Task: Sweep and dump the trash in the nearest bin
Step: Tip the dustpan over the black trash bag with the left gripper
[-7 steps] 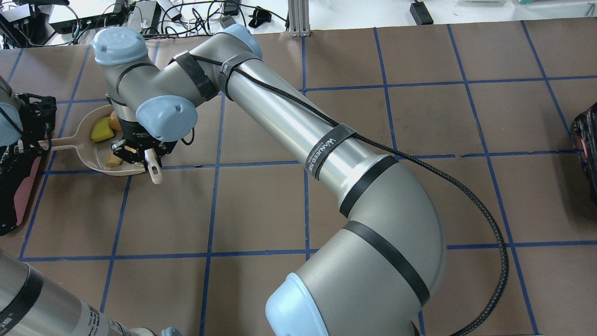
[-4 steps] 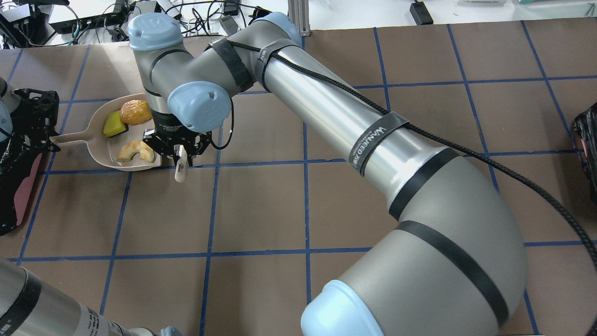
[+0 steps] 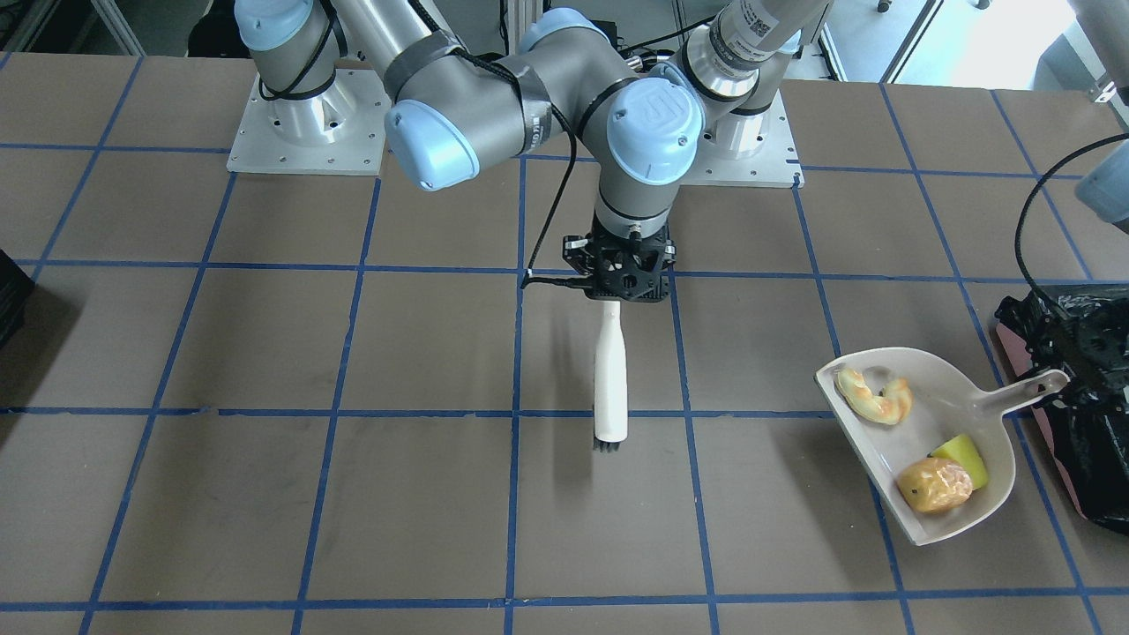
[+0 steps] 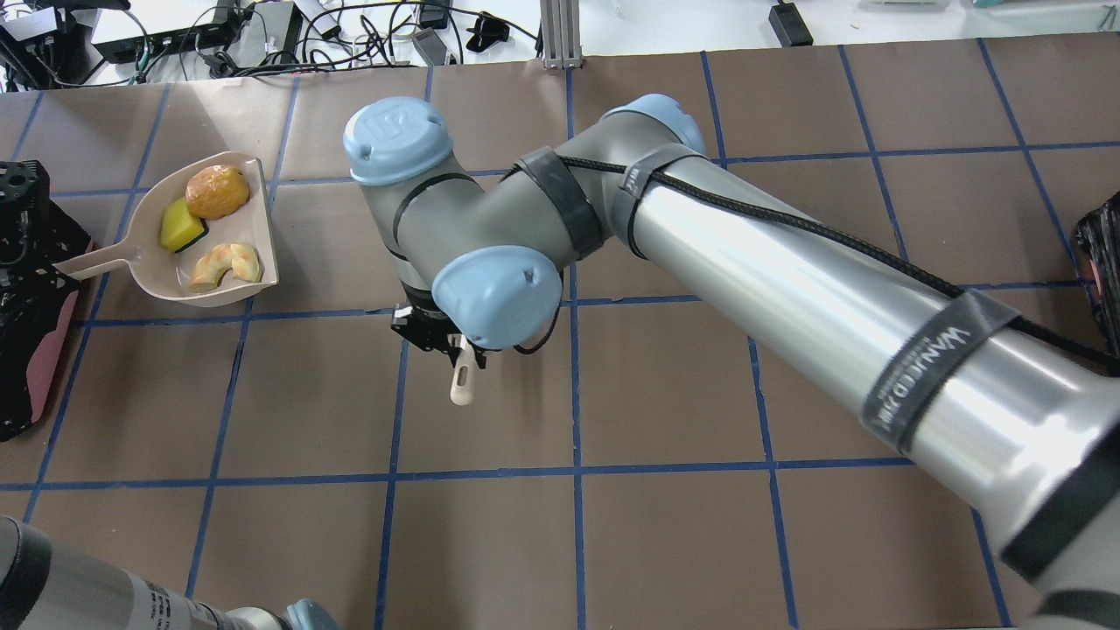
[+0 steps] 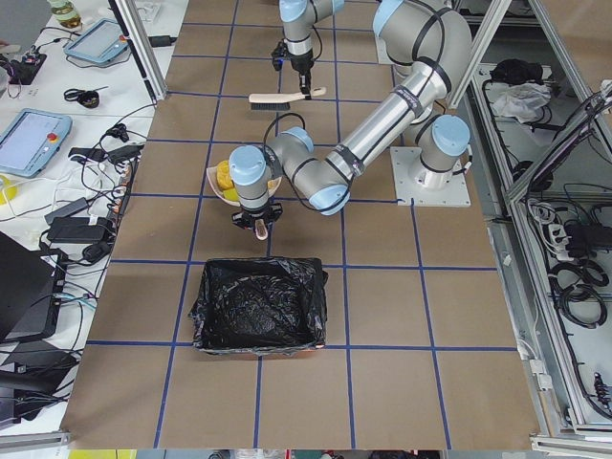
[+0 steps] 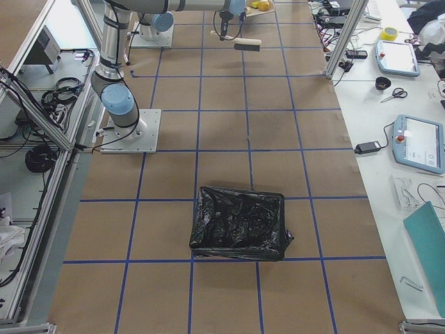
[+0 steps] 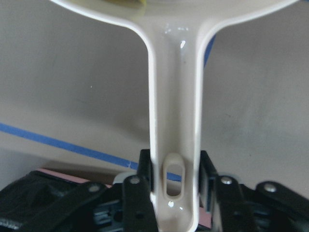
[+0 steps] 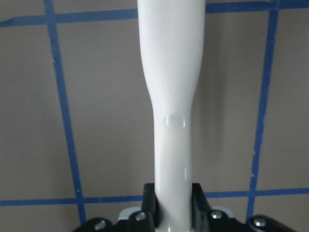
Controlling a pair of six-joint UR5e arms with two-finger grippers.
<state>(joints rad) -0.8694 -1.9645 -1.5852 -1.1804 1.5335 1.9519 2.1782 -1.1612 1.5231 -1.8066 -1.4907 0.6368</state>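
Note:
The beige dustpan holds the trash: an orange-brown lump, a yellow wedge and a tan croissant-like bit. My left gripper is shut on the end of the dustpan's handle, as the left wrist view shows. The pink-sided bin with its black bag stands right under and behind that gripper at the table's left edge; it also shows in the front view. My right gripper is shut on a white brush and holds it over the table's middle, well away from the dustpan.
A second dark bin stands at the table's right edge, far from the dustpan. The right arm's large links span the table from lower right to centre. Cables and equipment lie beyond the far edge.
My right gripper has drawn away to the right with the brush, off the dustpan's mouth. The dustpan has shifted and turned a little with all three pieces in it.

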